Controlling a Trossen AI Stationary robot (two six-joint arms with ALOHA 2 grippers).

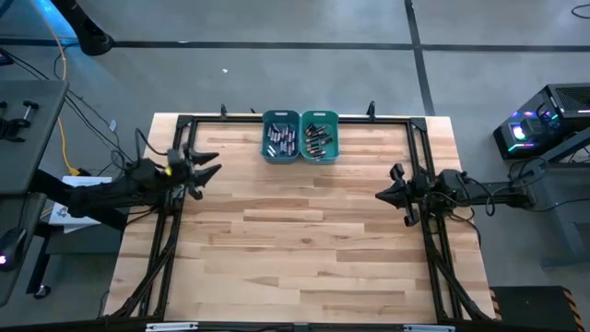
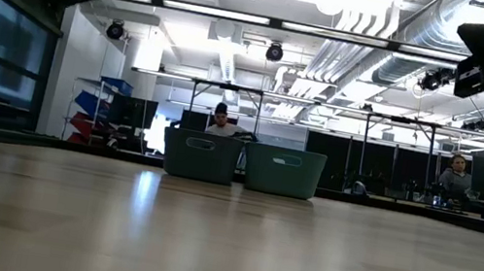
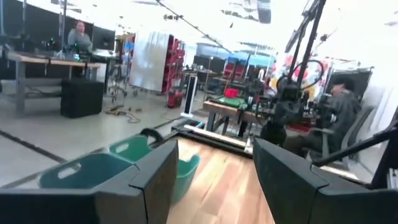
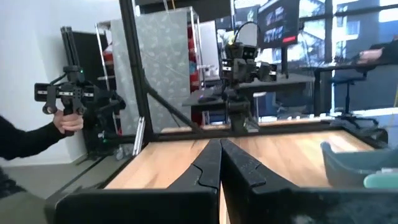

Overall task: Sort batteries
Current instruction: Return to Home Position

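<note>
The batteries lie in two teal bins at the middle of the table's far edge. Silvery-grey cells (image 1: 281,138) fill the left bin (image 1: 268,153) and dark cells (image 1: 318,139) fill the right bin (image 1: 333,151). Both bins stand on their bases side by side, also shown in the low view (image 2: 201,156) (image 2: 283,171). My left gripper (image 1: 214,163) (image 3: 214,155) hovers open near the table's left edge, pointing right. My right gripper (image 1: 380,195) (image 4: 219,149) hovers shut near the right edge, pointing left. Neither holds anything.
A black frame (image 1: 419,157) runs along the table's left, right and far edges. Bare wood (image 1: 295,240) spreads between the arms and toward the near edge. People sit at desks in the room beyond, and a person's hand (image 4: 68,121) holds a hand-held gripper device past the table's near side.
</note>
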